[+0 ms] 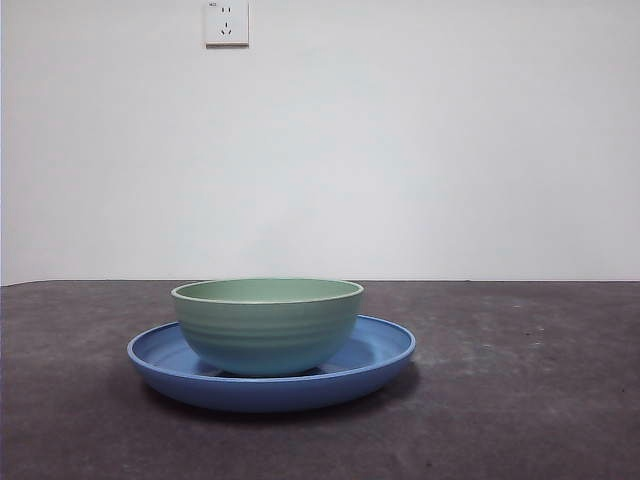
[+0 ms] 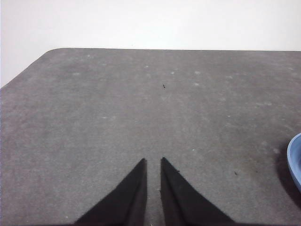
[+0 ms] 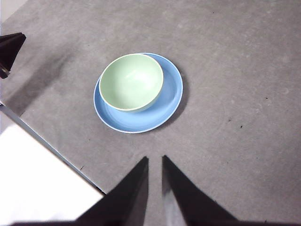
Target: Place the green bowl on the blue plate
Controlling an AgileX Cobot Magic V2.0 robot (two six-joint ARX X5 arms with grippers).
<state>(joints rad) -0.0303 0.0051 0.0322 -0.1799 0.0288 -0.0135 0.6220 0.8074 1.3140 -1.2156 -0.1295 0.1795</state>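
Note:
The green bowl (image 1: 267,325) stands upright on the blue plate (image 1: 385,350) in the middle of the table, and no arm shows in the front view. In the right wrist view the green bowl (image 3: 131,81) sits a little off the middle of the blue plate (image 3: 167,101). My right gripper (image 3: 155,158) hangs well back from them, shut and holding nothing. My left gripper (image 2: 153,160) is shut over bare table, with only the rim of the blue plate (image 2: 296,160) showing off to one side.
The dark grey table (image 1: 520,400) runs back to a white wall with a socket (image 1: 226,22). The table's edge (image 3: 51,148) shows in the right wrist view, and the other arm's black tip (image 3: 9,47) is at that picture's side.

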